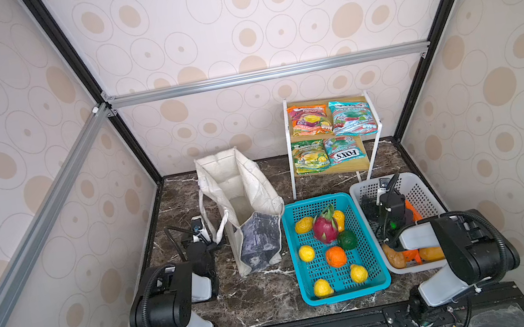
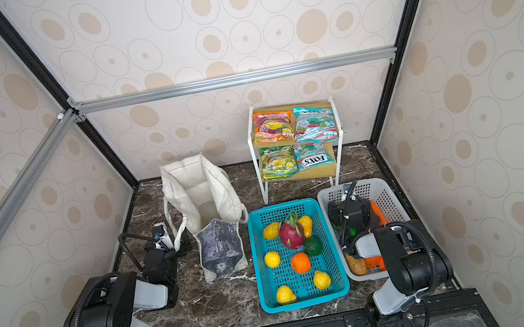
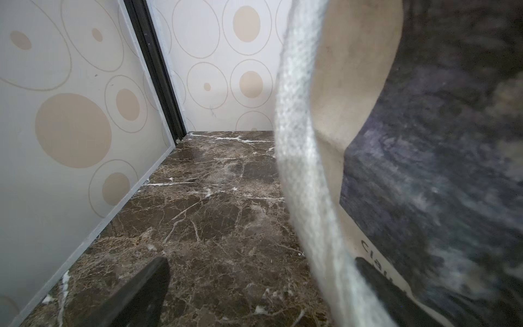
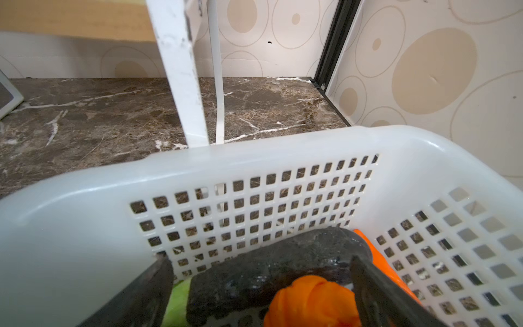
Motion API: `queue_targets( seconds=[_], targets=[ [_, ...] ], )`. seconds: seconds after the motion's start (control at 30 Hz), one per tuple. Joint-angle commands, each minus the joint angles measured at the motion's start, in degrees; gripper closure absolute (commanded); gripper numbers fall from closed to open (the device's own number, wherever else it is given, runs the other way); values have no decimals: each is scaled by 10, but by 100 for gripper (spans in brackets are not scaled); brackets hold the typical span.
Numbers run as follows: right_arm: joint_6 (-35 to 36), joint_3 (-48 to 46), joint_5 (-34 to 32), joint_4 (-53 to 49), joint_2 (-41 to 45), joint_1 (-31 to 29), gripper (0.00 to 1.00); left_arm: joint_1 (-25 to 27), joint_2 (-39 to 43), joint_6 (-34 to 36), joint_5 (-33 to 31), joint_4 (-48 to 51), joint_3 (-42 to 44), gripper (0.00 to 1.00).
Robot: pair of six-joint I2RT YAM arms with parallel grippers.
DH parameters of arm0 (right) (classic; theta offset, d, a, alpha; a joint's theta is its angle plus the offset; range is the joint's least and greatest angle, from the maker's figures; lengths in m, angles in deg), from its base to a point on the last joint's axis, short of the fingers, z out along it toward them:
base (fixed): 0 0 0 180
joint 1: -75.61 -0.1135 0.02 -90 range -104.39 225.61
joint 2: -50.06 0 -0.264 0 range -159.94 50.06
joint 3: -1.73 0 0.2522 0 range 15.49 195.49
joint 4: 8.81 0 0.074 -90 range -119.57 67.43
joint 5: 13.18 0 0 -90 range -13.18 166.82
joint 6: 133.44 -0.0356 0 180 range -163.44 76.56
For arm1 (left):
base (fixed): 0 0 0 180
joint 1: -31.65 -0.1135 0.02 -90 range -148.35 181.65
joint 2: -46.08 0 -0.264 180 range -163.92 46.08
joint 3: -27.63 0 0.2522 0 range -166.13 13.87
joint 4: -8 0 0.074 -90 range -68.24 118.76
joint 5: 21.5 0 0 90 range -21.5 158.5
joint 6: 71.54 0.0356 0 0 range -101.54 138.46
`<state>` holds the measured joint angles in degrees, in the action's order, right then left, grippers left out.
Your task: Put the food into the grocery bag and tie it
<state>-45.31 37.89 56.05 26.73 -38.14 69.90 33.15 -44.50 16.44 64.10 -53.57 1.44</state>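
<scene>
My right gripper (image 4: 259, 263) sits spread in white basket (image 4: 254, 158) right of teal basket (image 1: 345, 294) (dragon fruit (image 1: 325, 227), orange (image 1: 336, 257) inside), left gripper (image 3: 263, 263) spread by grocery bag (image 1: 239, 190) left of it.

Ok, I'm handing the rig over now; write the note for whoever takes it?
Left gripper: open, beside the grocery bag, its white handle crossing between the fingers, not gripped.
Right gripper: open, low in the white basket over the eggplant, holding nothing.
Food: dragon fruit, orange, green fruit in the teal basket; potato in the white basket; candy packets on the shelf.
Done: nothing; the bag stands open, no food seen inside.
Left: load all food, tie the handles.
</scene>
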Motion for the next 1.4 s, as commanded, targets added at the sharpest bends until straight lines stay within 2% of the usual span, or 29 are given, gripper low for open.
queue_targets(
  seconds=[0.0,0.47,0.6,0.7,0.9,0.97,1.07,1.13,1.23,1.37],
  targets=[
    [2,5,6,-6,-2,0,0,-2,1,12,5,-16,-8,1],
    [0,6,8,-6,-2,2,0,-4,3,10,2,-21,-4,1],
    [-1,4,9,-5,0,3,0,-3,7,-18,-69,-107,43,1],
    [1,4,7,-3,0,2,0,-3,29,-15,-67,-133,66,1],
    [13,-7,19,-3,33,2,0,-3,162,-21,-87,-42,85,1],
    [8,1,11,-53,69,0,0,-3,207,-25,-92,20,81,1],
    [3,25,15,-147,124,0,0,-3,287,-47,-104,50,113,3],
    [2,35,24,-179,152,1,0,-3,352,-66,-115,103,123,5],
    [0,49,55,-239,199,1,0,-2,459,-95,-107,203,123,8],
    [-57,78,123,-334,258,2,0,-2,593,-182,-95,318,121,10]
  ],
)
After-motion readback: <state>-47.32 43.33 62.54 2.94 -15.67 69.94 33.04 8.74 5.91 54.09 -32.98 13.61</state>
